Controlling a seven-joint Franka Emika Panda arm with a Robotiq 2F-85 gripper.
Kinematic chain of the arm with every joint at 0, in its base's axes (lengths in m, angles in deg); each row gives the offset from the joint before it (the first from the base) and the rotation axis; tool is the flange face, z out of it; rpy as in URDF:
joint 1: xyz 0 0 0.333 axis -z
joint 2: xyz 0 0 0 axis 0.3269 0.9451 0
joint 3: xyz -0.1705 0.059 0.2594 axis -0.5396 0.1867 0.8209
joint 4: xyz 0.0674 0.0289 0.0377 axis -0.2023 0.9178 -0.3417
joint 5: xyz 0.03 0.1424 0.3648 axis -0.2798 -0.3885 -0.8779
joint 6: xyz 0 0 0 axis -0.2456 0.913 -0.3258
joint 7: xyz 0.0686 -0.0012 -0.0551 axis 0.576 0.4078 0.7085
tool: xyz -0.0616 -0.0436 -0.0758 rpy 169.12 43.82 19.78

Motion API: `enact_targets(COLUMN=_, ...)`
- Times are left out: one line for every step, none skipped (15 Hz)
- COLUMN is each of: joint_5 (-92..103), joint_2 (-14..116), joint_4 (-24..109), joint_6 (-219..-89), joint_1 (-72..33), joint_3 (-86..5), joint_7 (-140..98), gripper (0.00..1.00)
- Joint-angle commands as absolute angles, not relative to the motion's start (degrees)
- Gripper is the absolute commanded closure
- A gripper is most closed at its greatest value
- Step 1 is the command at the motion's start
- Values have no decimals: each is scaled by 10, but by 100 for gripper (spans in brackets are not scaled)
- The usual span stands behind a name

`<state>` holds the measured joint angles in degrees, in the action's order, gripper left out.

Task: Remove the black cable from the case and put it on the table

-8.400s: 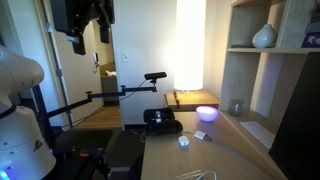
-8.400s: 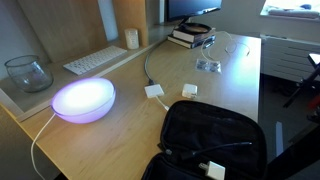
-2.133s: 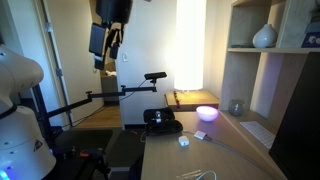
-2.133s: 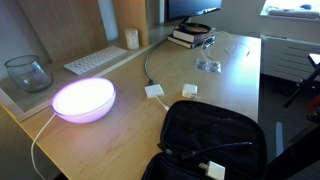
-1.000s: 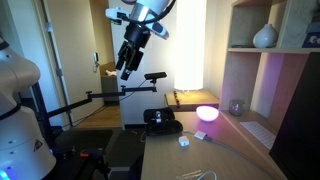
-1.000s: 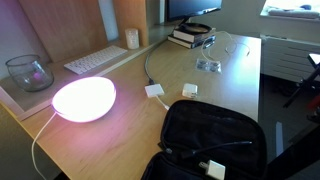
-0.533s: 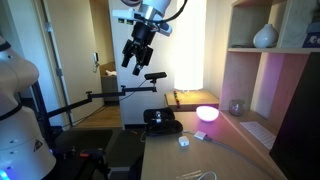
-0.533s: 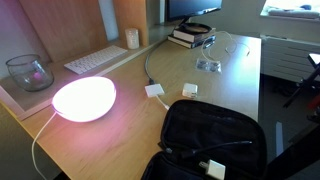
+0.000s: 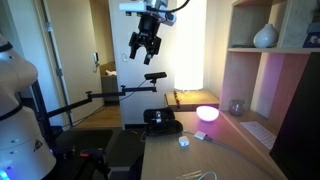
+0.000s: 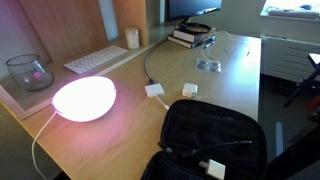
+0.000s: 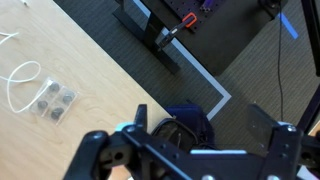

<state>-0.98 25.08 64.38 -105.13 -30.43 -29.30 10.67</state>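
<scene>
The case is black, lies open at the near end of the tan table, and holds the thin black cable and a small white block. In an exterior view the case sits at the table's edge, with my gripper high above it and a little to its left. The gripper points down, open and empty. In the wrist view my gripper frames the case far below, beside the table corner.
A glowing pink lamp and a glass bowl stand on the table, with a keyboard, two white adapters, a clear bag and stacked books. Wooden shelving holds a vase.
The arm has swung across from the left toward the case and the gripper still hangs downward. The lamp has gone from violet to pink. The case has not moved.
</scene>
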Motion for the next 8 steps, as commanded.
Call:
enact_targets(joint_5=-23, joint_2=300, joint_4=597, joint_6=-1033, joint_1=-305, joint_3=-290, joint_7=118, gripper=0)
enact_targets(joint_5=-30, joint_2=313, joint_4=590, joint_6=-1025, joint_1=-303, joint_3=-289, joint_7=109, gripper=0)
enact_targets(joint_5=-32, joint_2=324, joint_4=587, joint_6=-1024, joint_1=-301, joint_3=-289, joint_7=107, gripper=0)
enact_targets(joint_5=-39, joint_2=335, joint_4=583, joint_6=-1019, joint_1=-300, joint_3=-290, joint_7=110, gripper=0)
enact_targets(joint_5=-38, joint_2=346, joint_4=580, joint_6=-1018, joint_1=-298, joint_3=-288, joint_7=100, gripper=0)
enact_targets(joint_5=-37, joint_2=355, joint_4=576, joint_6=-1014, joint_1=-297, joint_3=-287, joint_7=97, gripper=0)
enact_targets(joint_5=-33, joint_2=361, joint_4=573, joint_6=-1012, joint_1=-297, joint_3=-285, joint_7=97, gripper=0)
enact_targets(joint_5=-33, joint_2=365, joint_4=571, joint_6=-1009, joint_1=-296, joint_3=-284, joint_7=93, gripper=0)
